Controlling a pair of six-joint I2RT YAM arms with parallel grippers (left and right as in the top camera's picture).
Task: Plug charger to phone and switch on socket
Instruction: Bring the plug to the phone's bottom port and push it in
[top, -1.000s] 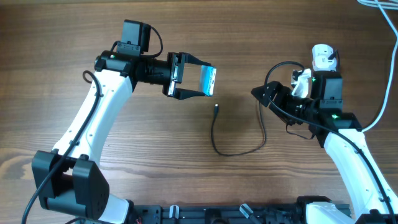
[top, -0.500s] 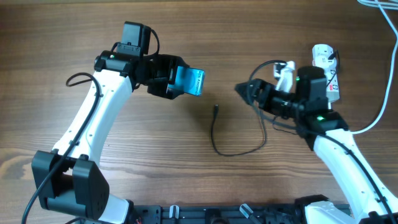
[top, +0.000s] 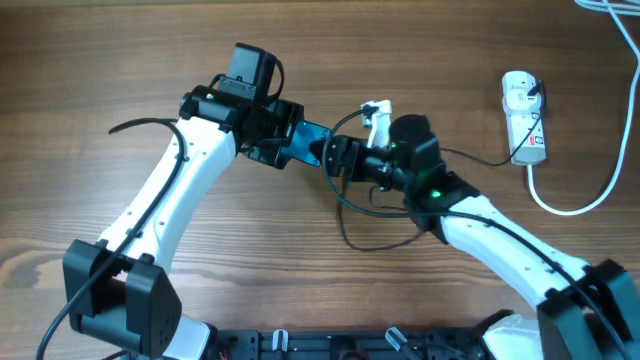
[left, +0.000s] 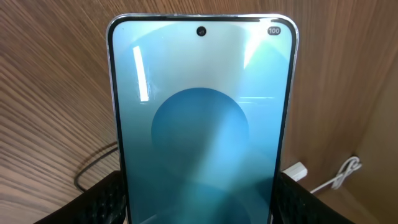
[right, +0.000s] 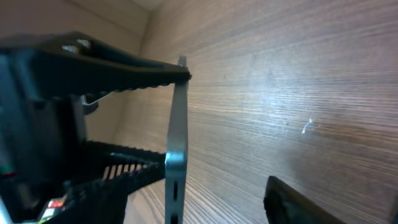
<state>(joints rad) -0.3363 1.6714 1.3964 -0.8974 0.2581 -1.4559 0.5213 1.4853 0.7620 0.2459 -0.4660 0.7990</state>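
My left gripper (top: 288, 142) is shut on the phone (top: 313, 136) and holds it above the table at the centre. In the left wrist view the phone (left: 199, 118) fills the frame, its light blue screen with a teal oval facing the camera, between the fingers (left: 199, 193). My right gripper (top: 337, 158) is open, right beside the phone. In the right wrist view I see the phone's thin edge (right: 176, 155) with its port slots, between my fingers (right: 205, 208). The charger cable (top: 346, 228) loops on the table; its connector is hidden under the right gripper. The white socket (top: 523, 108) lies far right.
The socket's thick white cord (top: 590, 195) curves along the right edge of the table. The black plug sits in the socket's top (top: 536, 92). In the left wrist view the cable (left: 93, 171) and the socket (left: 297, 169) show behind the phone.
My left arm has lowered the phone and turned it. My right arm has swung far left from the socket to the phone, over the cable's free end.
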